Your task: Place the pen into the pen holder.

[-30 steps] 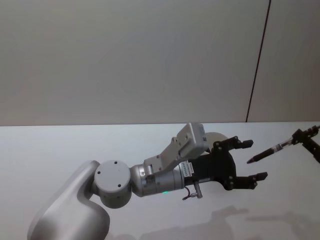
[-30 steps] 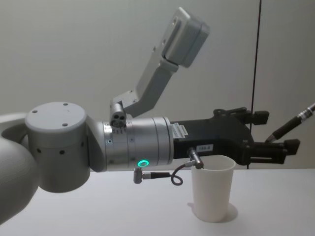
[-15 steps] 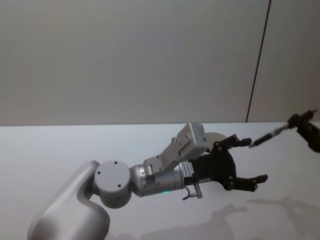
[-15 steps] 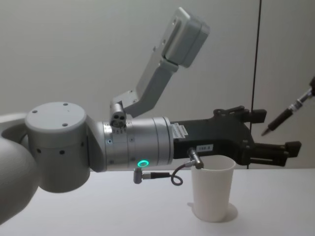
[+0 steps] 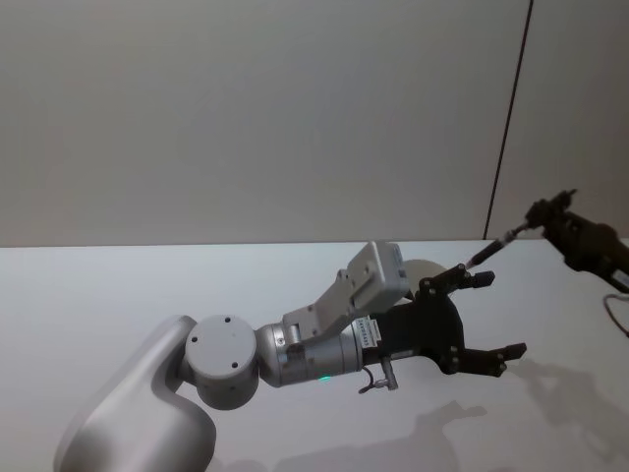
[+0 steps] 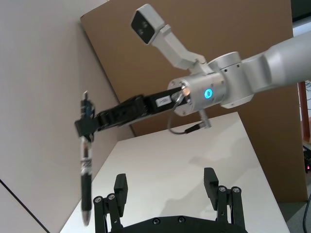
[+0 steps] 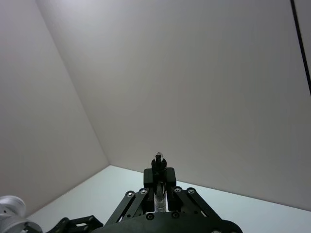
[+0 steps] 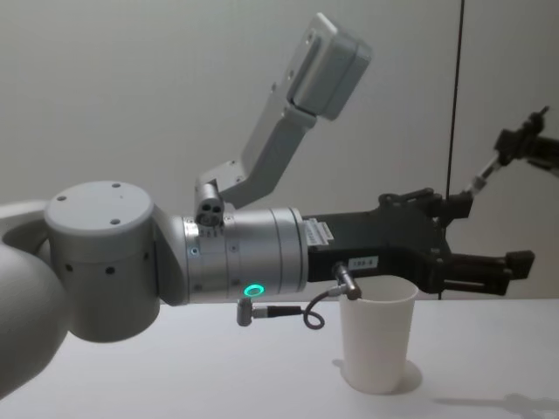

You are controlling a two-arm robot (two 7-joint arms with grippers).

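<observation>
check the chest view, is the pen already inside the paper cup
No, the pen is held in the air by the right tool, well above the paper cup on the table.

Soft, even indoor light, dim grey wall (image 5: 246,118), faint arm shadows on the white table (image 5: 550,393), no glare, pen (image 6: 86,184) blurred in the left wrist view, small green indicator glow.

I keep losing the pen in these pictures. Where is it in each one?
Head view: pen, far right, in the right gripper.
Chest view: upper right.
Left wrist view: hanging at left.
Right wrist view: end-on between the fingers.
Shared landmark: the open left gripper.
</observation>
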